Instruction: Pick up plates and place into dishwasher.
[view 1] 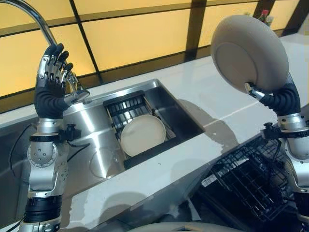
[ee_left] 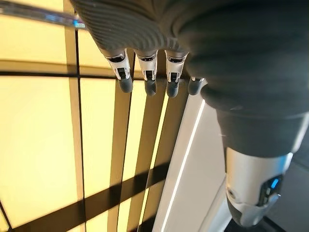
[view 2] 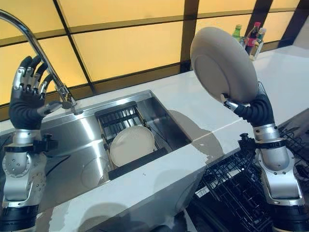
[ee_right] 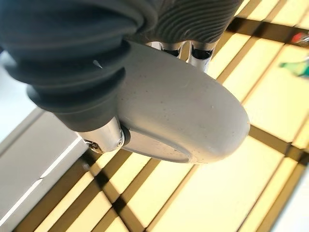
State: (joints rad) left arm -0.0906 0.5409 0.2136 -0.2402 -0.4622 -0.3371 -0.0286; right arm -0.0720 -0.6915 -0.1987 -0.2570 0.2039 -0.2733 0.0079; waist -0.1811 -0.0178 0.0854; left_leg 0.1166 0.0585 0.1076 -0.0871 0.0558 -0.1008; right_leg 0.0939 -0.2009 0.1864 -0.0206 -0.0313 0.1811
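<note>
Two plates are in play: one beige plate [view 1: 248,50] is raised high over the white counter [view 1: 203,101], gripped at its lower rim by the right hand [view 1: 270,96], and a second plate [view 1: 143,134] leans in the dark rack [view 1: 126,108] inside the steel sink [view 1: 91,140]. In the right wrist view the thumb lies across one face of the held plate [ee_right: 178,116] while the fingers [ee_right: 198,53] curl over the other, so the hand is pinching the rim rather than cradling the dish. The left hand [view 1: 52,72] is raised beside the tap [view 1: 36,19], its fingers loosely straight and holding nothing. Both plates look like glazed ceramic: stiff, fairly heavy for their size, smooth enough to slip, and likely to chip if knocked against metal. With the grip at one edge, the plate's weight hangs well away from the fingers, so it probably wants to rotate in the pinch; a slow, steady carry seems wise. The dishwasher basket [view 1: 251,181] sits open below the counter's front edge, near the right arm, and the plate should go in edge-first between the wires. For the sink plate, the upper rim, clear of the rack, looks like the best place to take hold.
</note>
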